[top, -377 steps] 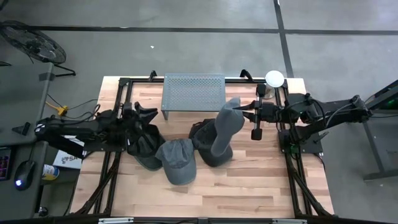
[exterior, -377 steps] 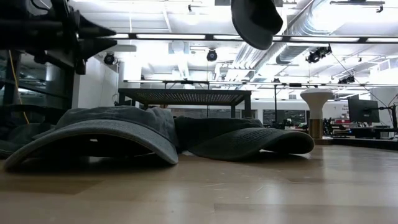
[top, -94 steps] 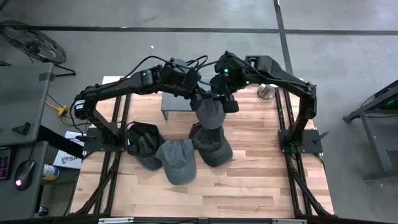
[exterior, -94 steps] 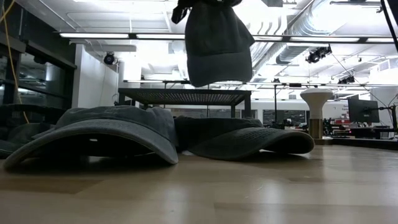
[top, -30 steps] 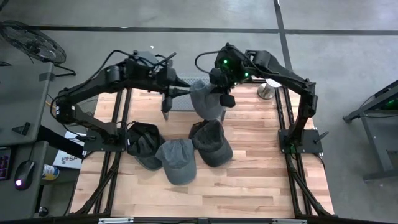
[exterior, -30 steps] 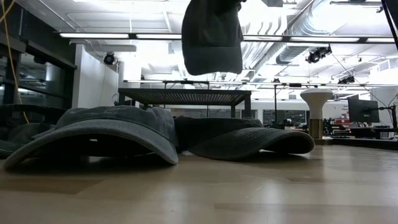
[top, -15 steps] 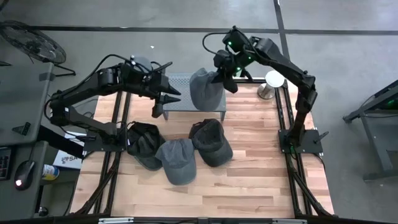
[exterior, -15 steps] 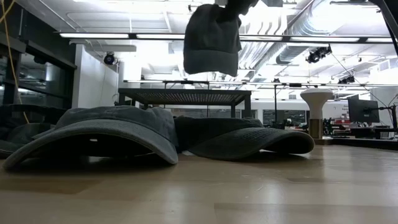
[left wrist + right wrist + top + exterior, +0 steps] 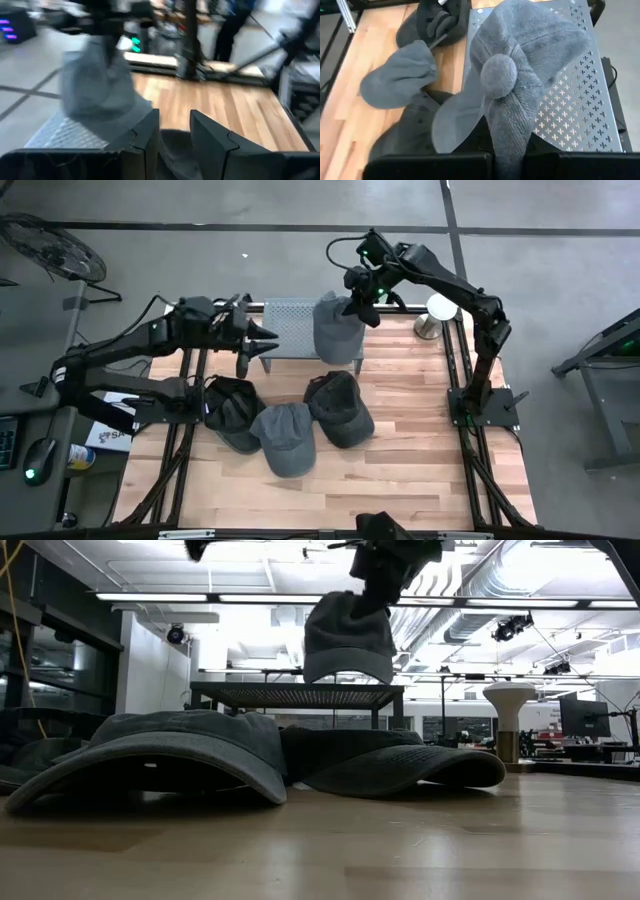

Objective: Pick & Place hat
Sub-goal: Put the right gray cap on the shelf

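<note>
My right gripper [image 9: 358,308] is shut on a grey cap [image 9: 337,330] over the perforated metal stand [image 9: 295,325] at the table's far side. In the low view the cap [image 9: 348,640] hangs with its lower edge right at the stand's top [image 9: 295,692]; whether it touches, I cannot tell. My left gripper [image 9: 268,340] is open and empty, just left of the stand, fingers pointing toward the cap. Three more grey caps [image 9: 285,438] lie on the table below the stand. My right gripper pinches a raised fold of the cap's crown [image 9: 506,135], just beside the top button [image 9: 497,75], between its two fingers. It comes from above, pointing down. The cap hangs below the fingers, its brim [image 9: 455,125] spread over the stand's edge.
The three loose caps [image 9: 232,412] [image 9: 340,408] lie side by side in the table's middle and fill the low view's front [image 9: 180,755]. A white mushroom-shaped lamp [image 9: 441,307] stands at the far right corner. Bare wood lies along the near edge.
My right gripper has carried the cap toward the far edge and lowered it onto or just over the stand. My left gripper has drawn back toward the table's left edge, away from the cap.
</note>
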Controlling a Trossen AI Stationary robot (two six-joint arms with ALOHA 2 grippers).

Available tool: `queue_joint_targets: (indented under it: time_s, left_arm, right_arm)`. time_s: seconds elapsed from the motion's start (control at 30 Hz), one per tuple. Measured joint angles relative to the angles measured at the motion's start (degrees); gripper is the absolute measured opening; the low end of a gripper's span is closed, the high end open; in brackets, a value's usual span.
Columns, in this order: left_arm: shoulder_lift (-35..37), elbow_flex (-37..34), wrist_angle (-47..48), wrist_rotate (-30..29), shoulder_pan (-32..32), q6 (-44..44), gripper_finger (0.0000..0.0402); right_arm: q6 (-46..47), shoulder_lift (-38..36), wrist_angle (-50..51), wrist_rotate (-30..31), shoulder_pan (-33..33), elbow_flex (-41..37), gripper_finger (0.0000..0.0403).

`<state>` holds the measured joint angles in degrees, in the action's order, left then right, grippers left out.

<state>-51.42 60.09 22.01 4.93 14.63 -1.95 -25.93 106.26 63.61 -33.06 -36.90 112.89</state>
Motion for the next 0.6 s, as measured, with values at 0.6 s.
queue_joint_targets:
  time_s: [0.6]
  left_arm:
    - [5.94, -10.45, -5.9, -2.24, -0.02, -7.37, 0.0108]
  right_arm:
    - [-6.58, 0.95, -8.06, 6.19, -2.82, -2.85, 0.0003]
